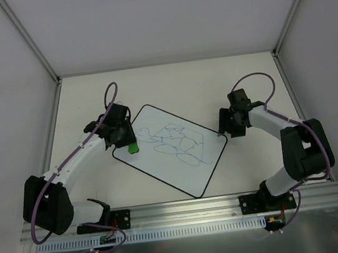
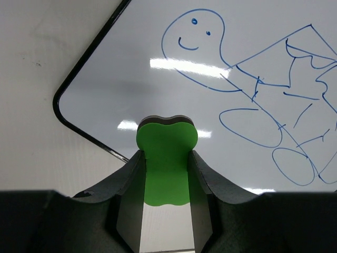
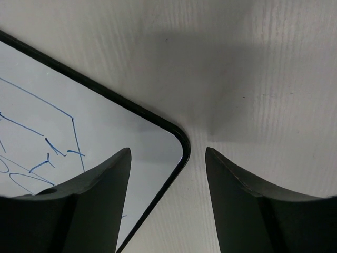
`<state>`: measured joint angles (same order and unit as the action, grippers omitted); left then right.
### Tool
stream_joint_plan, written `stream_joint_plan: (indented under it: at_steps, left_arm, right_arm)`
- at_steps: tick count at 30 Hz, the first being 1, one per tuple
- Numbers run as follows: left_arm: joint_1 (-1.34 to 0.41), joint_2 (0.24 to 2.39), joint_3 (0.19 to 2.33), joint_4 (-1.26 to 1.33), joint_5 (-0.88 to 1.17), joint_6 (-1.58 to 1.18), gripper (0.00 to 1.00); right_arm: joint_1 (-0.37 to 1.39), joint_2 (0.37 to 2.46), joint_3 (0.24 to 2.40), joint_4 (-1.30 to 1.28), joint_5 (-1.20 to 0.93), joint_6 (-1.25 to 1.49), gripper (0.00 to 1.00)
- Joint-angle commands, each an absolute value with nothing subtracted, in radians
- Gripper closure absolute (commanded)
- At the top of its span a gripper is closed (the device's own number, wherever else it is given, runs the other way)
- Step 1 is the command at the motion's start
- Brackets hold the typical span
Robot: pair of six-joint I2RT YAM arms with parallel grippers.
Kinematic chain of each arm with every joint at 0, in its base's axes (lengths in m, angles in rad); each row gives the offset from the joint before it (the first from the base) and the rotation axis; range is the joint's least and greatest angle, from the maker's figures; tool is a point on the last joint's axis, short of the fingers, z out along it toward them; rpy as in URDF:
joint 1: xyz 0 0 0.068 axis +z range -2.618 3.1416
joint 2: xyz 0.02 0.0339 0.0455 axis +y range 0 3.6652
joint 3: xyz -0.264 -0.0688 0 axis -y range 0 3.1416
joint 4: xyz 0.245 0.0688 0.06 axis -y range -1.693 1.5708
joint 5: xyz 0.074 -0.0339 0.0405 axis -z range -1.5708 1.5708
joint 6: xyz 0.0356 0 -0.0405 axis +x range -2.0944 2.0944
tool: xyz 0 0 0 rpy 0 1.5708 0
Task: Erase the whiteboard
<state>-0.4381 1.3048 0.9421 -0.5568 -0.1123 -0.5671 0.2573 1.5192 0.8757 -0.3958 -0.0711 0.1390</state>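
Observation:
The whiteboard (image 1: 171,148) lies tilted on the table, white with a thin black edge and blue scribbles across its middle. My left gripper (image 1: 128,143) is shut on the green bone-shaped eraser (image 2: 166,158) at the board's left corner; the eraser's tip reaches over the board's edge (image 2: 79,126). My right gripper (image 3: 167,158) is open and straddles the board's right corner (image 3: 179,138), one finger over the board, the other over the table. In the top view the right gripper (image 1: 228,129) sits at that corner.
The table (image 1: 169,82) is white, with walls close on three sides. A metal rail (image 1: 187,212) with both arm bases runs along the near edge.

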Motion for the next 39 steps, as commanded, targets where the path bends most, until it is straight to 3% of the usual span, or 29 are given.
stream_joint_plan:
  at_steps: [1,5,9,20,23,39]
  left_arm:
    - [-0.463,1.353,0.997,-0.548,-0.106,-0.532,0.89]
    - [-0.476,1.422,1.037,-0.526,-0.084,-0.519,0.89]
    - [-0.509,1.502,1.084,-0.497,-0.074,-0.502,0.89]
    - [-0.554,1.807,1.279,-0.486,-0.101,-0.454,0.92]
    - [-0.604,1.871,1.318,-0.485,-0.101,-0.451,0.92]
    - [-0.943,2.218,1.552,-0.500,-0.003,-0.555,1.00]
  right_arm:
    - [0.241,1.540,0.859,-0.362,-0.106,0.163,0.39]
    - [0.241,1.569,0.841,-0.339,-0.129,0.166,0.46]
    - [0.242,1.569,0.824,-0.325,-0.126,0.170,0.62]
    - [0.242,1.568,0.819,-0.341,-0.115,0.158,0.87]
    - [0.242,1.565,0.816,-0.344,-0.115,0.156,0.99]
    - [0.242,1.519,0.798,-0.345,-0.104,0.164,0.99]
